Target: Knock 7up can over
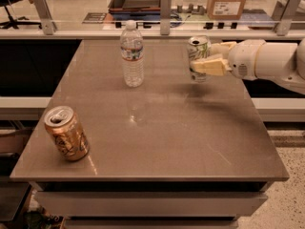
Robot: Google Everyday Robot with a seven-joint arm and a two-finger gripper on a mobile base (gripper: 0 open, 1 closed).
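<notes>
The 7up can (197,48), white and green with a silver top, is at the table's far right. It leans slightly and looks raised a little off the surface. My gripper (204,57) reaches in from the right and is shut on the can. One cream finger (209,66) crosses the can's front and the other finger (223,45) lies behind it. The white arm (267,61) extends off the right edge.
A clear plastic water bottle (132,54) stands at the far middle of the brown table (162,128). An orange-brown can (66,132) stands upright near the front left corner. A glass rail with posts (165,6) runs behind the table.
</notes>
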